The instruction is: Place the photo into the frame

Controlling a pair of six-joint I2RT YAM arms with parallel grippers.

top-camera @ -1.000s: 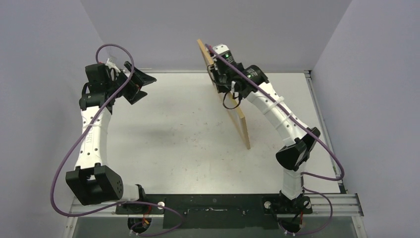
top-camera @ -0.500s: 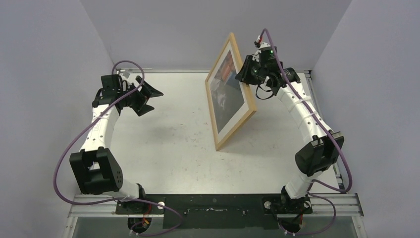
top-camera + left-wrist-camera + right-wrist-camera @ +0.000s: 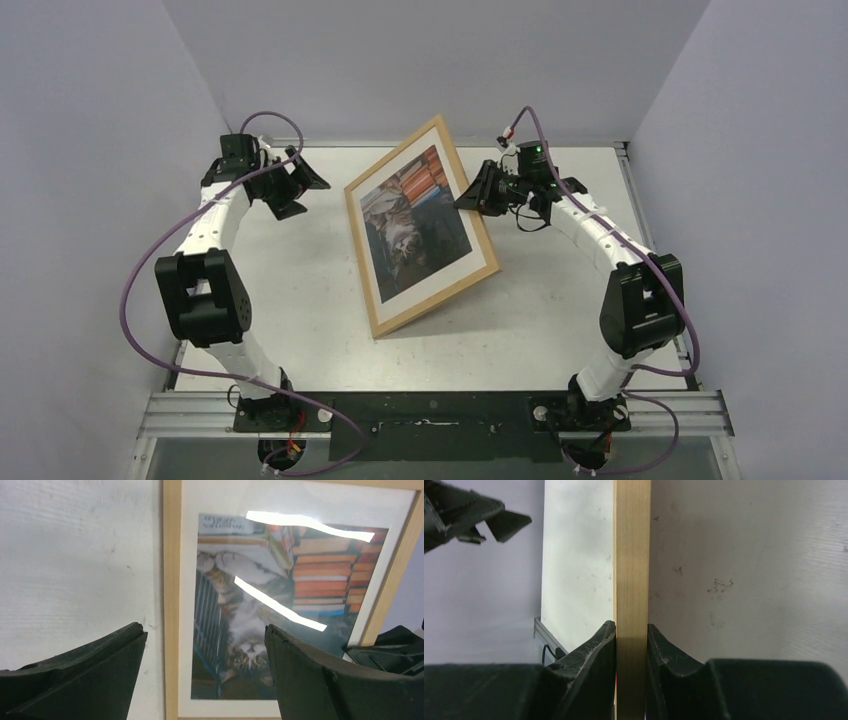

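The light-wood frame (image 3: 361, 262) leans face-up in the table's middle, its near-left edge on the table and its far-right edge raised. Inside it, behind a white mat (image 3: 452, 270), sits the photo (image 3: 415, 225) of a tabby cat and stacked books. My right gripper (image 3: 468, 200) is shut on the frame's right edge; in the right wrist view the wooden edge (image 3: 631, 555) runs between the pads of that gripper (image 3: 631, 627). My left gripper (image 3: 297, 195) hangs open at the far left, apart from the frame. Its wrist view shows the photo (image 3: 250, 630) under glare, past the wide-apart fingers of the gripper (image 3: 203, 629).
The white table (image 3: 300, 290) is scuffed and closed in by grey walls on three sides. A metal rail (image 3: 640, 230) runs along its right edge. My left gripper (image 3: 469, 515) shows at the top left of the right wrist view.
The frame has swung from standing on edge to leaning face-up, showing the photo. My right gripper came down with it. My left arm came down too.
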